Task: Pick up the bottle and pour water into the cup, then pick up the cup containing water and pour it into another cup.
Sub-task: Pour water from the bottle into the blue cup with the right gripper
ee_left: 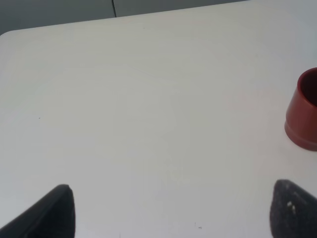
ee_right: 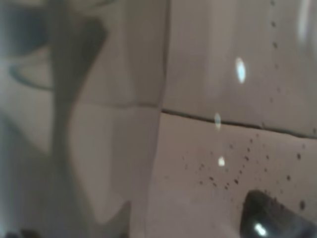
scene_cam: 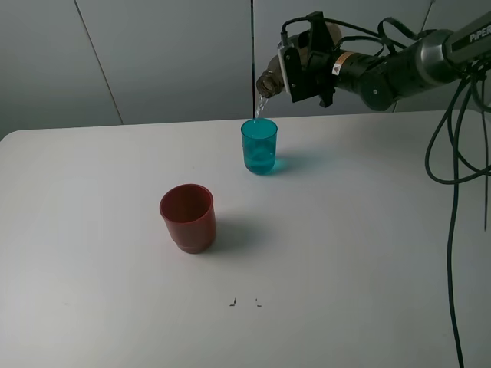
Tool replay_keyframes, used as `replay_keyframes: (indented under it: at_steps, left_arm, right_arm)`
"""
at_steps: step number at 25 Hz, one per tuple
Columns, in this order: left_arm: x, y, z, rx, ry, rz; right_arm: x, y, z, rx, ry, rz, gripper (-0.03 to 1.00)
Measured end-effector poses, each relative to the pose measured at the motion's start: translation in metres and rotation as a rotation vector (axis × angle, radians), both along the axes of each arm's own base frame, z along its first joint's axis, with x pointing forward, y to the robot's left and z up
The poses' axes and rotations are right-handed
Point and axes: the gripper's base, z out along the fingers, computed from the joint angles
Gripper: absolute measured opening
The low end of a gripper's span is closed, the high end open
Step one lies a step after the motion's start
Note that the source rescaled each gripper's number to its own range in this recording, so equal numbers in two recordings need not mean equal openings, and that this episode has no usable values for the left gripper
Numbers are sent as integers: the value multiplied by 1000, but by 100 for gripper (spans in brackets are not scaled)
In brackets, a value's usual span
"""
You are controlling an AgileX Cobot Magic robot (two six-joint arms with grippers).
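Jaws: right gripper (scene_cam: 307, 67) clamped on the bottle (scene_cam: 268, 81); left gripper (ee_left: 173, 215) spread wide, nothing between its fingertips (ee_left: 55, 213). Table (scene_cam: 92, 245): white, both cups upright on it. Right arm (scene_cam: 399, 65) extends from the far right, above the table. Bottle tipped close to level, mouth pointing left and slightly down, directly over the teal cup (scene_cam: 259, 146). Red cup (scene_cam: 187, 217) stands nearer and left of the teal cup, well apart from it. Teal cup is far-centre, partly filled. Thin water stream (scene_cam: 261, 109) drops from the bottle mouth into it. Two tiny dark marks (scene_cam: 232, 302) lie toward the table's near edge. Right wrist view is too blurred to read.
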Motion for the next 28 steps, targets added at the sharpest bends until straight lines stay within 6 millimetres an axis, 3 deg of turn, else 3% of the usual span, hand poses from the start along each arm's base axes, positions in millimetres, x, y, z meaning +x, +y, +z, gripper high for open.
replay_keyframes:
  at_steps: [28]
  left_arm:
    - [0, 0, 0, 0, 0, 0]
  right_arm:
    - [0, 0, 1, -46, -30, 8, 0]
